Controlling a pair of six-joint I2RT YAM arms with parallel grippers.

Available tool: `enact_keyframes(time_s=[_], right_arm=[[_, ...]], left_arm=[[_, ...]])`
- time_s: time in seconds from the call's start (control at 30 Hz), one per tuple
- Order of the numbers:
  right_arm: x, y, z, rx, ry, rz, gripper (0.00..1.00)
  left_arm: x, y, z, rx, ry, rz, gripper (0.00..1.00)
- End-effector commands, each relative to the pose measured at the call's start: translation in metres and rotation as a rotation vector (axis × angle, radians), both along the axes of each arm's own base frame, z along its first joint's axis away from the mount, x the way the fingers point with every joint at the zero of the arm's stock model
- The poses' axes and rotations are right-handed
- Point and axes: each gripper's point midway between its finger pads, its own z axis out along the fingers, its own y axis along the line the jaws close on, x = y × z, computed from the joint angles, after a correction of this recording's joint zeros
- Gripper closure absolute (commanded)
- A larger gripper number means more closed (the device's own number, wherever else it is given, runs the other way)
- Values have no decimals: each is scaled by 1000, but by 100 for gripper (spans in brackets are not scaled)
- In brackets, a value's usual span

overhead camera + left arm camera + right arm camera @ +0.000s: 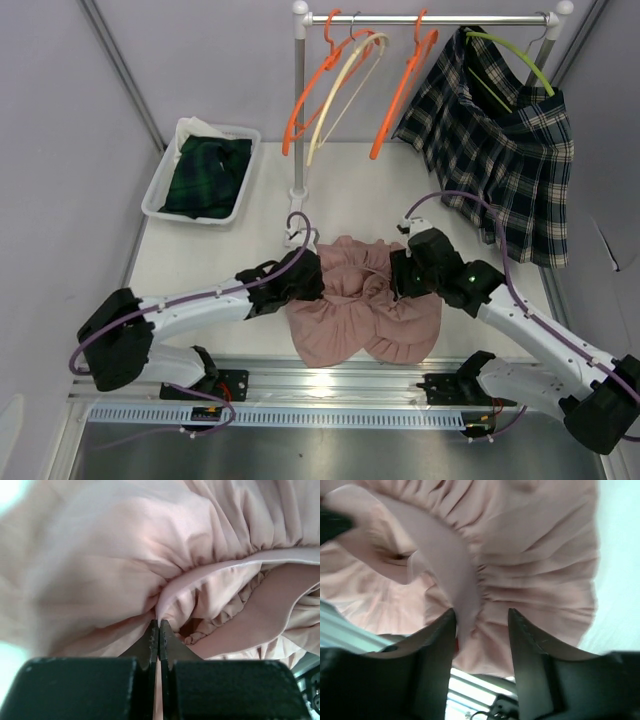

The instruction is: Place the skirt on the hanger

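A pink gathered skirt (362, 305) lies bunched on the table between my two arms. My left gripper (312, 268) is at its left edge, shut on a fold of the waistband (165, 597). My right gripper (403, 270) is at the skirt's right edge, open, with the waistband (462, 582) lying between its fingers. Empty hangers, two orange (318, 80) (408, 75) and one cream (345, 85), hang on the rail (430, 18) at the back.
A plaid skirt (500, 140) hangs on a green hanger (515, 55) at the rail's right end. A white bin (158, 200) with dark green plaid cloth (210, 175) sits at the back left. The rail's post (298, 110) stands behind the pink skirt.
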Motion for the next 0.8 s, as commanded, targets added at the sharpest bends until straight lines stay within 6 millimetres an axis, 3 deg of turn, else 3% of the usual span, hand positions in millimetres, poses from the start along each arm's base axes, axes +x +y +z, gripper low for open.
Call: enact_keyframes(time_s=[0.0, 0.07, 0.17, 0.33, 0.37, 0.43, 0.57, 0.77], right_arm=[[16, -3, 32, 57, -59, -13, 44], [23, -7, 41, 85, -65, -29, 36], [27, 2, 61, 160, -82, -5, 34], [42, 15, 114, 263, -156, -23, 30], [50, 18, 138, 288, -197, -37, 28], [65, 17, 164, 313, -240, -92, 27], [123, 7, 241, 328, -417, -272, 23], [189, 0, 316, 377, -597, -400, 15]], left_arm=[[20, 32, 43, 65, -107, 62, 100], [23, 52, 53, 98, -133, 79, 100], [22, 64, 69, 138, -160, 65, 100], [19, 64, 88, 140, -184, 22, 100], [19, 63, 89, 142, -182, 14, 100], [18, 61, 88, 146, -176, -3, 100], [16, 59, 85, 139, -168, -15, 100], [12, 58, 84, 128, -160, -30, 100]])
